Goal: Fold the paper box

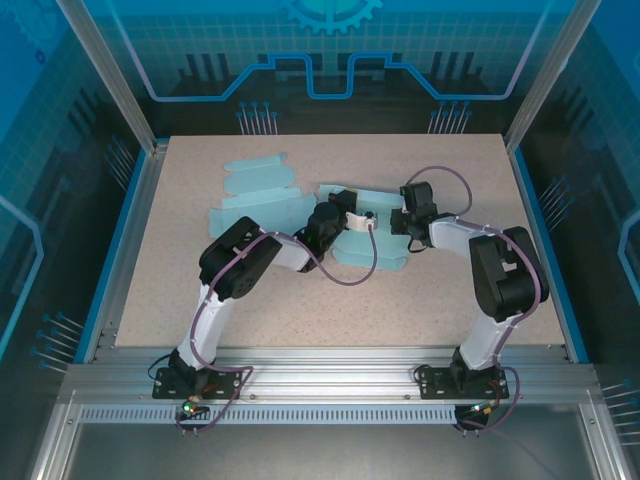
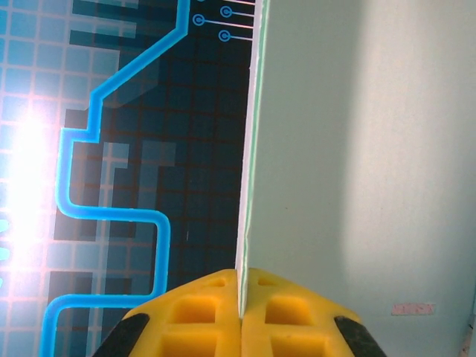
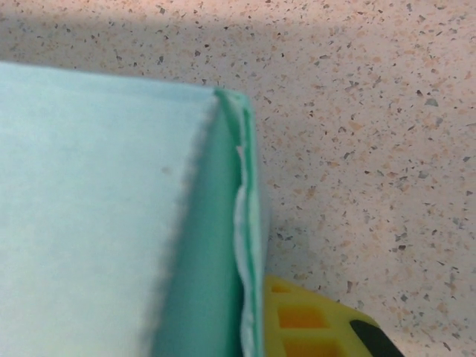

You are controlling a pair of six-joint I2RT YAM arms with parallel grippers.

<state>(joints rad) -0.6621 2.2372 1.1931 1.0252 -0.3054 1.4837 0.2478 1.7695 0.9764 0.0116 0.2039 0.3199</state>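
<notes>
Paper box [image 1: 372,246] is mid-counter [image 1: 200,300], between the two arms, pale teal, partly worked. A second flat sheet [image 1: 255,188] of the same colour lies behind and to the left, apart from it, nothing touching it.

Left gripper [image 2: 242,288]: clenched on the box. In the left wrist view the yellow fingers [image 2: 201,312] are pinched together on the thin edge of a panel [image 2: 357,149], which stands up edge-on out of the pinch. So one wall or flap is lifted and held.

Right gripper [image 1: 400,222]: at the box's right side. The right wrist view has one yellow finger [image 3: 301,321] just beside a doubled, creased edge [image 3: 249,223] of the box. The other finger is hidden behind the paper, so I cannot tell whether it is clamped on that edge or just next to it.

Progress, judged:
- One crease looks made on the right side, with paper layered over itself and a darker inner face showing.
- One panel is raised on the left.
- From above the piece reads as mostly low and spread out, with no closed box shape.
- Early to middle stage.

Left to do, judged: raise the remaining walls, tuck the flaps, close it up. The second sheet isn't started.
</notes>
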